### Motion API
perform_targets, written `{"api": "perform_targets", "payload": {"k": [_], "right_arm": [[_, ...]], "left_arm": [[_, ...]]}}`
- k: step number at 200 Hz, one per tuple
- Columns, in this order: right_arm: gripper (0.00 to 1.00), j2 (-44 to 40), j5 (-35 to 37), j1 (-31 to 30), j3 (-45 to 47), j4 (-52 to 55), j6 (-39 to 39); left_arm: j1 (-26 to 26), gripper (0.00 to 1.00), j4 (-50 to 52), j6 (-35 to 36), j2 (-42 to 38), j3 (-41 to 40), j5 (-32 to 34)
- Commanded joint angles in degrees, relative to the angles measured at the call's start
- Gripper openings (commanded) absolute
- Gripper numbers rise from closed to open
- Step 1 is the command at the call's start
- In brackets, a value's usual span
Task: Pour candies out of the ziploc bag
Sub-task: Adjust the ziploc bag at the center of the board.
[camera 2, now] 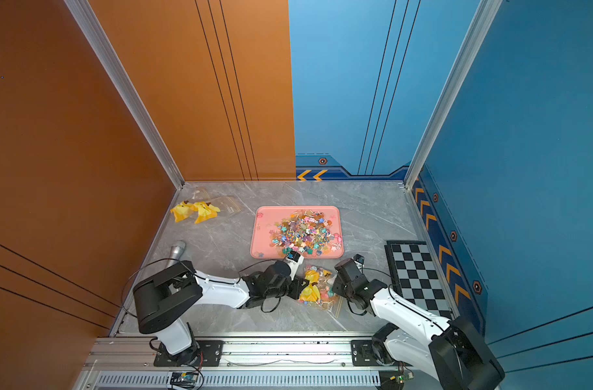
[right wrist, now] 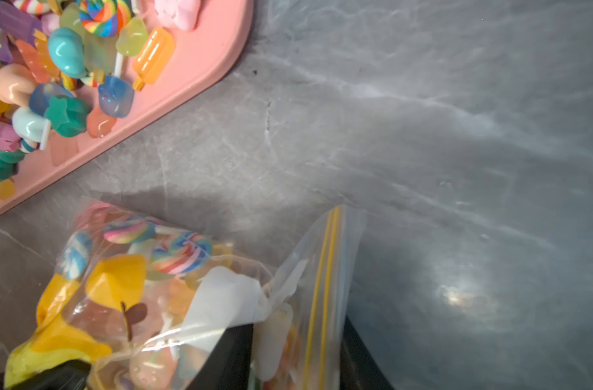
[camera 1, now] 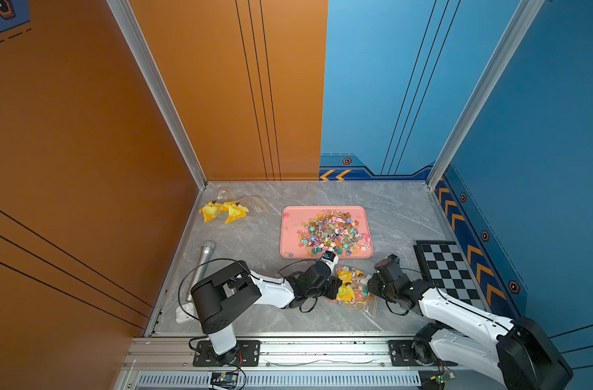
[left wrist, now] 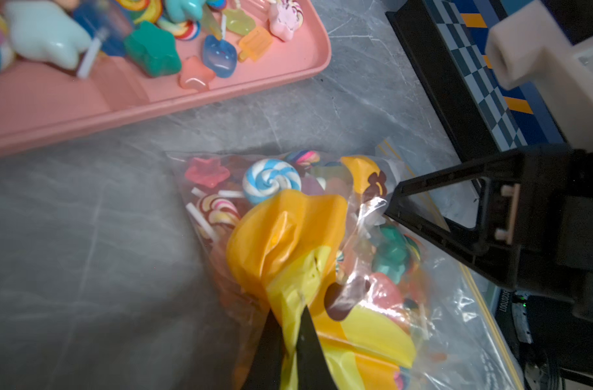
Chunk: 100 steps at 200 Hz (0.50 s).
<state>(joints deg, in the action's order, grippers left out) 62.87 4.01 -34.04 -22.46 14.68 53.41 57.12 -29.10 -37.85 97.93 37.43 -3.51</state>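
Note:
The clear ziploc bag [camera 1: 352,292] [camera 2: 317,292] lies on the grey table in front of the pink tray [camera 1: 288,216] [camera 2: 259,216]. It holds candies and a yellow-orange piece [left wrist: 288,236]. More candies [camera 1: 335,229] [camera 2: 303,231] are heaped in the tray. My left gripper [camera 1: 337,287] [left wrist: 291,319] is shut on the bag's left side, pinching plastic and the yellow piece. My right gripper [camera 1: 369,287] [right wrist: 298,344] is at the bag's right side. Its jaws stand apart, with the yellow-striped zip edge [right wrist: 322,287] between them.
A black and white checkerboard [camera 1: 450,270] lies at the right wall, close to my right arm. A silver microphone [camera 1: 202,256] lies left of my left arm. Another clear bag with yellow toys [camera 1: 227,209] sits at the back left.

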Motion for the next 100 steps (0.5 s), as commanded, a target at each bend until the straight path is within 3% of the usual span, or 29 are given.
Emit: {"api": "perform_targets", "payload": {"k": [1,87,100], "right_arm": [[0.38,3.0,-1.7,-1.7,-2.2,-0.7,-1.1],[0.38,11.7,-4.3,-5.5,-10.7,-4.3,-3.6],[0.38,11.6,-4.4,-5.4,-11.6,-4.0,-4.2]], "left_arm": [[-1.6,0.0,2.0,-0.1,-2.7,-2.8,0.7],[-8.3,0.0,14.5,5.1,-16.6,-8.5,0.4],[-8.6,0.1,18.2,6.5,-18.8,-8.0,0.8]]}}
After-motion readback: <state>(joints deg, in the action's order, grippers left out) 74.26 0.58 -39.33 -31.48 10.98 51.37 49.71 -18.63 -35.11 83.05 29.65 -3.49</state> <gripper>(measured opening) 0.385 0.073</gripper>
